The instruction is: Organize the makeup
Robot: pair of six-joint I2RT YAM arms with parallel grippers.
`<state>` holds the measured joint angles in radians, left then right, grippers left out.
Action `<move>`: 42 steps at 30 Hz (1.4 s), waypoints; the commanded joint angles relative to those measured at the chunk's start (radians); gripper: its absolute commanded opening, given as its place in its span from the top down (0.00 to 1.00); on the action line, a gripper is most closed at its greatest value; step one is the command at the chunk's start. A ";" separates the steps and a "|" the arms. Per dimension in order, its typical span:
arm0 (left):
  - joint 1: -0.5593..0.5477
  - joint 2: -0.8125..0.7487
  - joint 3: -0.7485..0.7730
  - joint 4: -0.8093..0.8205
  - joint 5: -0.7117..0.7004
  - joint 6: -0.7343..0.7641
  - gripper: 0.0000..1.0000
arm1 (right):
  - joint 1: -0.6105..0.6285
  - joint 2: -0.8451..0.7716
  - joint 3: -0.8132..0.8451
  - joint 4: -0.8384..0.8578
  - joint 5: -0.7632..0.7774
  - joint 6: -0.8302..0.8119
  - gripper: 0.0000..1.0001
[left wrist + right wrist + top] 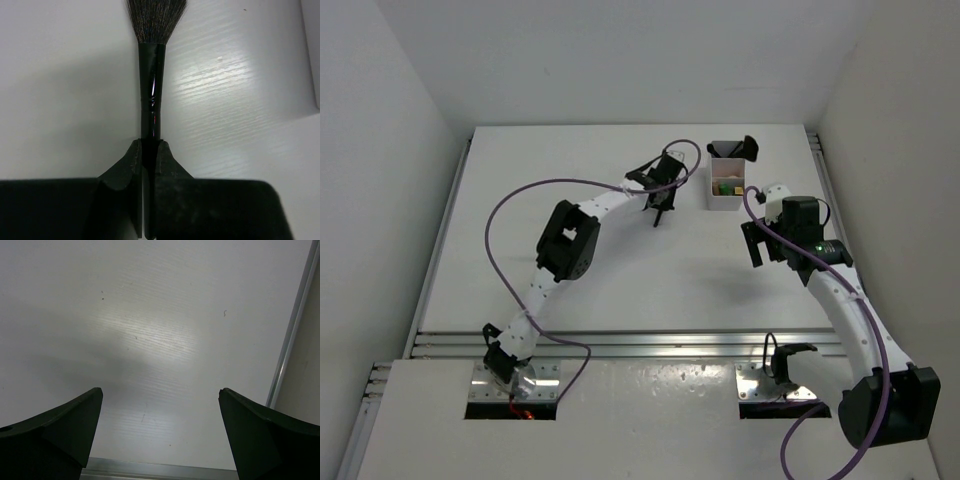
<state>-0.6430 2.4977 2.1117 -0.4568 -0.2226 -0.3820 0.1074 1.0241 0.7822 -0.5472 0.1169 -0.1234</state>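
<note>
The left claw point(148, 146) squeezes the black makeup brush point(152, 75) by its stiff handle, which looks light and slippery.

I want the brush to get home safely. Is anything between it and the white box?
Nothing visible does. The left gripper grips the brush, and only table surface lies between it and the box.
</note>
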 commanded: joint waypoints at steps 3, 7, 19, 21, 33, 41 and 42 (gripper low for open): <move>0.086 -0.036 -0.053 -0.115 0.066 -0.043 1.00 | 0.003 0.002 0.019 0.026 0.007 -0.004 0.00; 0.141 -0.129 -0.042 0.094 0.152 -0.026 1.00 | 0.003 0.007 0.015 0.033 0.004 -0.002 0.00; 0.013 -0.142 -0.044 1.451 0.141 0.443 1.00 | 0.000 -0.004 0.008 0.027 0.001 -0.010 0.00; -0.020 -0.061 0.089 1.498 0.160 0.463 1.00 | 0.000 -0.010 0.006 0.006 0.000 -0.013 0.00; -0.084 0.300 0.367 1.615 0.190 0.370 1.00 | -0.011 -0.059 0.071 -0.213 -0.008 -0.039 0.00; -0.115 0.401 0.427 1.587 0.170 0.371 1.00 | -0.011 -0.111 0.074 -0.290 0.021 -0.047 0.00; -0.115 0.415 0.427 1.587 0.170 0.371 1.00 | -0.012 -0.128 0.069 -0.295 0.026 -0.045 0.00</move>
<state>-0.7406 2.9158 2.4840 1.0542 -0.0574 0.0048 0.1001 0.9348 0.8219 -0.7998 0.1173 -0.1596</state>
